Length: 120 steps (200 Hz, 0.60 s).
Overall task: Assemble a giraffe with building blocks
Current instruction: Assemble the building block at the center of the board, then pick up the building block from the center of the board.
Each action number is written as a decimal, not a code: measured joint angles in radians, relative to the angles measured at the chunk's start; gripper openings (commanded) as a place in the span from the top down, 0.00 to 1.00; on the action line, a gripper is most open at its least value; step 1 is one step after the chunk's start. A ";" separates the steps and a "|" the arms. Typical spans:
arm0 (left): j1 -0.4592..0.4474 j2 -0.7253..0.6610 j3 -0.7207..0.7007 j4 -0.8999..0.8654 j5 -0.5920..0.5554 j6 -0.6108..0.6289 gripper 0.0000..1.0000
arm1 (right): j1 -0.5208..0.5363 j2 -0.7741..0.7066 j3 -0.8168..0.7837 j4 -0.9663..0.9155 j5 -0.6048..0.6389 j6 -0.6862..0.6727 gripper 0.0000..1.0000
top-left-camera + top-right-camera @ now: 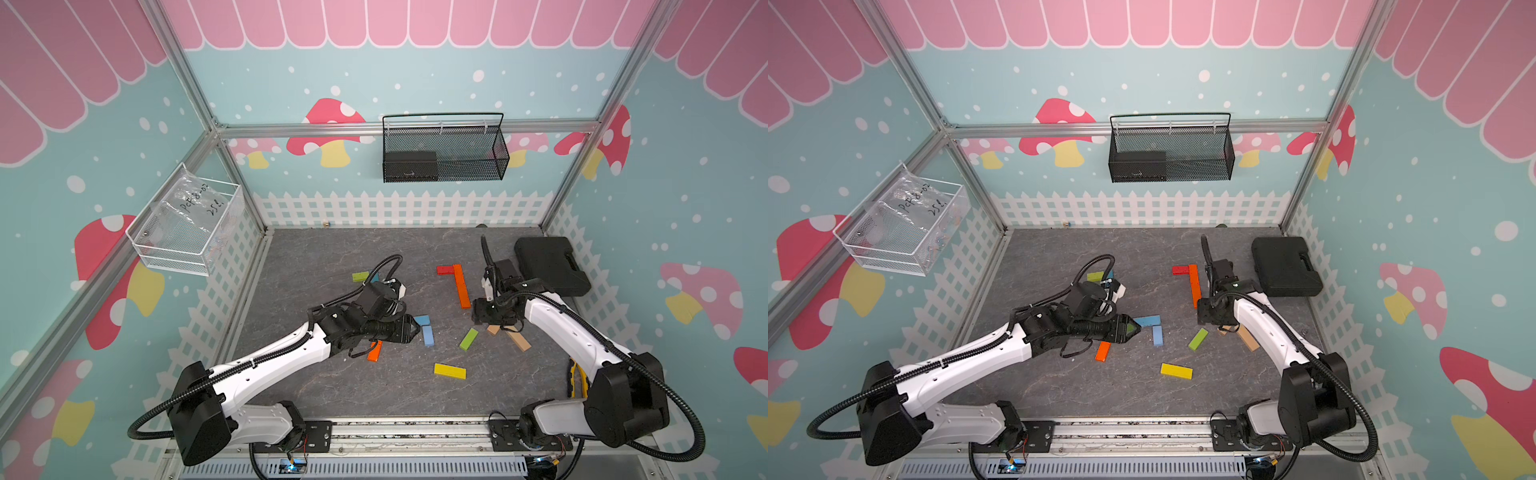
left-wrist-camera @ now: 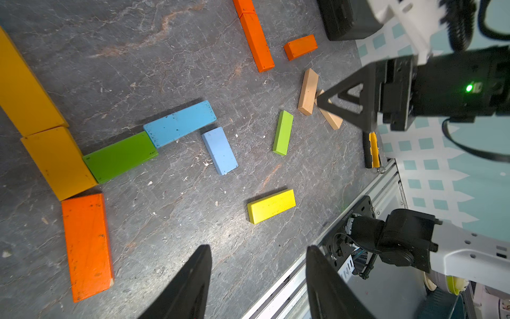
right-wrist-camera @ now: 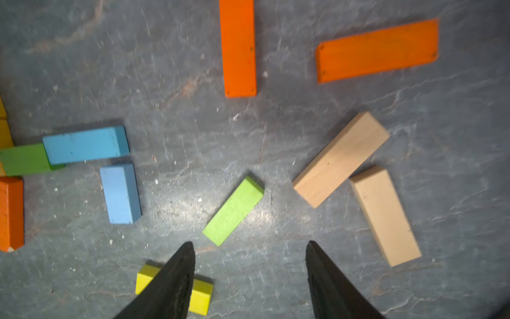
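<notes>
Grey stone-patterned surface (image 1: 374,395) in a mushroom-papered booth, black case (image 1: 552,266) at its far right. Left fingers (image 2: 193,281) and right fingers (image 3: 171,290) stand parted, both empty. Right fingers hang just short of a light green block (image 3: 233,211), probably the next pick: turn the wrist to close squarely across its narrow width. Blocks (image 1: 450,371) lie scattered between the arms; left wrist view shows four orange, three yellow, two blue, two green, two tan.
</notes>
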 measured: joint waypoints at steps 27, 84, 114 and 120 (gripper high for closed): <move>0.000 -0.023 -0.011 -0.003 0.000 -0.006 0.42 | 0.052 -0.032 -0.053 -0.003 -0.015 0.034 0.35; 0.000 -0.035 -0.019 -0.005 -0.001 -0.021 0.42 | 0.121 0.007 -0.161 0.077 -0.046 0.138 0.37; 0.000 -0.050 -0.019 -0.014 -0.005 -0.020 0.42 | 0.127 0.047 -0.174 0.134 -0.046 0.190 0.37; 0.000 -0.053 -0.019 -0.015 -0.006 -0.020 0.42 | 0.127 0.054 -0.174 0.144 -0.045 0.199 0.37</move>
